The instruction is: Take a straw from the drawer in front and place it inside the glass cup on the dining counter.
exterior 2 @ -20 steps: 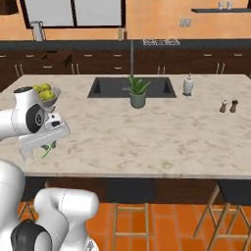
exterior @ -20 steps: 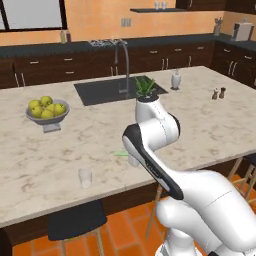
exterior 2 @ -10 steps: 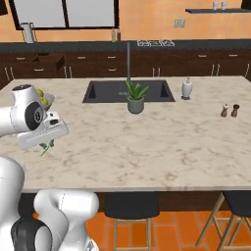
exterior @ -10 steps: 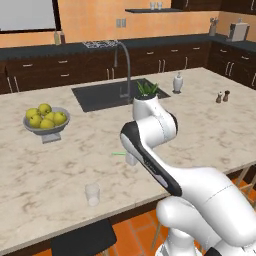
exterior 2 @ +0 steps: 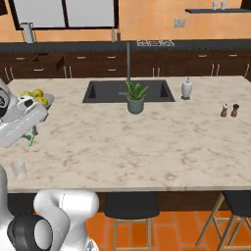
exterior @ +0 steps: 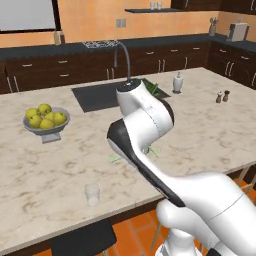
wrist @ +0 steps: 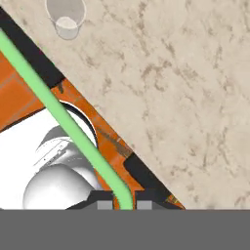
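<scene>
Light-green and very thin, the drinking straw (wrist: 63, 117) sits pinched in the two-finger gripper (wrist: 122, 204), whose dark tips are closed tight on its bent end, and its long shaft runs off slantwise across the hand view. The white arm holds it above the beige-cream marbled stone dining counter (exterior: 210, 125), and bits of green peek out from behind the arm's elbow in the left base view (exterior: 114, 159).

Now the landmark: the small clear glass tumbler (exterior: 92, 194) stands upright near the counter's front edge, empty, well apart from the straw. In the hand view the same cup (wrist: 66, 18) stands on the marbled stone just inside the counter's edge, off to one side of the straw's shaft and not touching it.

Beyond the cup, further onto the counter, rests a grey bowl of yellow-green fruit (exterior: 46, 120). Well past the cup, toward the middle of the counter, a dark sink (exterior 2: 128, 91) is set in, with a small potted green plant (exterior 2: 136, 98) beside it. At the back wall, an open dark brown wooden drawer (exterior 2: 48, 62) stands pulled out of the cabinets.
</scene>
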{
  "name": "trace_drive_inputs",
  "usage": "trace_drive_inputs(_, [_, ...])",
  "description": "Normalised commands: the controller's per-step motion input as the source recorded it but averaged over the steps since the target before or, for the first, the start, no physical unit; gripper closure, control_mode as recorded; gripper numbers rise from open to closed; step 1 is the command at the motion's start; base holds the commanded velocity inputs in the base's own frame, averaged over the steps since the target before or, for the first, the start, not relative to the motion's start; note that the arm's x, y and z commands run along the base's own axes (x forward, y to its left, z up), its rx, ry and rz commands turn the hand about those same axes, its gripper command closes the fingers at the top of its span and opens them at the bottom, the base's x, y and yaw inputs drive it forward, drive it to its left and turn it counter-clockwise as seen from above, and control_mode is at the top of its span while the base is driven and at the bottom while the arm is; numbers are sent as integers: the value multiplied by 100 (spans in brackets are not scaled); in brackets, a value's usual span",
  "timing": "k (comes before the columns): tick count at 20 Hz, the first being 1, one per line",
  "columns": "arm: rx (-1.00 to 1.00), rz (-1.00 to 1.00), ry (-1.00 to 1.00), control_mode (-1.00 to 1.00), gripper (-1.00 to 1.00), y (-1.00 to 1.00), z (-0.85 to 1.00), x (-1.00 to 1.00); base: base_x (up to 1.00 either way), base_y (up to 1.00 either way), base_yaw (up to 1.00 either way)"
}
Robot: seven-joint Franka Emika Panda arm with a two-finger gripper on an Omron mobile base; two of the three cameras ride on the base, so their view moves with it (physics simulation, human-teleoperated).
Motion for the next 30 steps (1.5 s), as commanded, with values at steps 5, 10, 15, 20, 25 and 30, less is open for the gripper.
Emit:
trace_drive_inputs(5, [-56, 45, 1, -100, 100, 32, 41, -6, 0, 0, 0])
trace_drive_inputs(10, [-67, 13, -1, -100, 100, 79, -1, 0, 0, 0, 0])
trace_drive_inputs(15, [-41, 1, -8, -100, 100, 85, -7, 0, 0, 0, 0])
trace_drive_inputs(20, [-36, 0, -24, -100, 100, 65, -27, 12, 0, 0, 0])
trace_drive_inputs(25, [-43, 0, -20, -100, 100, 39, -37, 9, 0, 0, 0])
trace_drive_inputs(30, [-22, 0, -18, -100, 100, 14, -14, 0, 0, 0, 0])
